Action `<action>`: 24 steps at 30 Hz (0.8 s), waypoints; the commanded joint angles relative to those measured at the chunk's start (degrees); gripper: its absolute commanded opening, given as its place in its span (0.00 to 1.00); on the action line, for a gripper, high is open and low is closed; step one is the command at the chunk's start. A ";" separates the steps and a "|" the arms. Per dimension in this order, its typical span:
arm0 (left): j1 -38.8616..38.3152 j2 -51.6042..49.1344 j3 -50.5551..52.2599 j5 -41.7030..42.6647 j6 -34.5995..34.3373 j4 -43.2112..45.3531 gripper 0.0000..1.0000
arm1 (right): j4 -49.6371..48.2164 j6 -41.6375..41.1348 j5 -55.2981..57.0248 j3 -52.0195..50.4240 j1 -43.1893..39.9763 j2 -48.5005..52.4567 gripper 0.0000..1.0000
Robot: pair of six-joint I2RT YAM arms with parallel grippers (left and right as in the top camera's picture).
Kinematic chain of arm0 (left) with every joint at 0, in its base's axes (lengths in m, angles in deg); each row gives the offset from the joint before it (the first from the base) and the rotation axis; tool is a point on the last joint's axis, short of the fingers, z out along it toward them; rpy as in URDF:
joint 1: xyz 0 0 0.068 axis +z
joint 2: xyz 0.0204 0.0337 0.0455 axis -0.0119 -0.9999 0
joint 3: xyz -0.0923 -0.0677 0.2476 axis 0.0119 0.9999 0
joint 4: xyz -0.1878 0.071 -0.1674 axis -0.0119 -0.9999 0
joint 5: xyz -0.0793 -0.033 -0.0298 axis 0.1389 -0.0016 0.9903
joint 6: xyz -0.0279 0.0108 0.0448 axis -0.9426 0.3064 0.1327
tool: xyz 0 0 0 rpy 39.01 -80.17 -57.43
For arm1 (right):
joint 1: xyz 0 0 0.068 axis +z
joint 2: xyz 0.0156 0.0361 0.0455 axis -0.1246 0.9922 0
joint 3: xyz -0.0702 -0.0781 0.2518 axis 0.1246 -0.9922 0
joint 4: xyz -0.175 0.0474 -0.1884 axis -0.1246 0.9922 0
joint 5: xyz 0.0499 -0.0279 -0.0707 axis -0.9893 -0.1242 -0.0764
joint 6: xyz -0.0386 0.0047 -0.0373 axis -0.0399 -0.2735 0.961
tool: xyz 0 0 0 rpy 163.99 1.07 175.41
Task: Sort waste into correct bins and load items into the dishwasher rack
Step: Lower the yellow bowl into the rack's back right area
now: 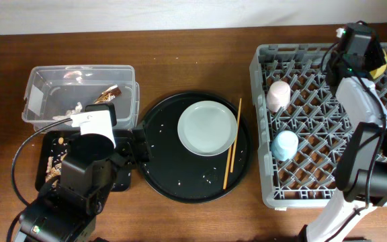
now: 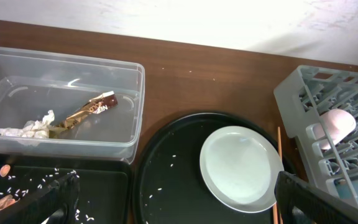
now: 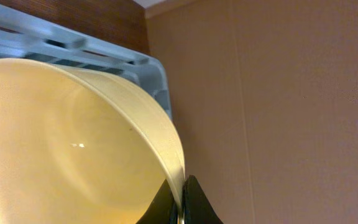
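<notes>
My right gripper (image 3: 180,208) is shut on the rim of the yellow bowl (image 3: 61,143) at the far right corner of the grey dishwasher rack (image 1: 264,121). A pink cup (image 1: 277,94) and a blue cup (image 1: 285,144) lie in the rack. The pale green plate (image 1: 207,127) and wooden chopsticks (image 1: 232,141) rest on the round black tray (image 1: 163,168). My left gripper (image 2: 173,199) is open and empty above the shallow black tray (image 2: 104,186), which holds food scraps (image 2: 4,171). The clear tub (image 2: 129,74) holds the gold-brown wrapper (image 2: 89,111) and white tissue (image 2: 27,127).
Pale crumbs (image 2: 166,165) are scattered on the round black tray. The wooden table (image 2: 216,68) runs back to a pale wall. The left arm's body (image 1: 79,181) hides much of the shallow black tray in the overhead view.
</notes>
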 commanded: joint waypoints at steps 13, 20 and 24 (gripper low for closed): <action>0.15 0.22 -0.68 -0.98 0.70 0.11 0.99 | 3.32 0.15 0.07 -0.15 4.76 0.24 0.19; 0.15 0.22 -0.68 -0.98 0.70 0.11 0.99 | 7.87 0.13 0.02 -0.15 6.34 0.24 0.18; 0.15 0.22 -0.68 -0.98 0.70 0.11 0.99 | 9.49 -2.19 -0.15 -0.15 6.93 0.24 0.22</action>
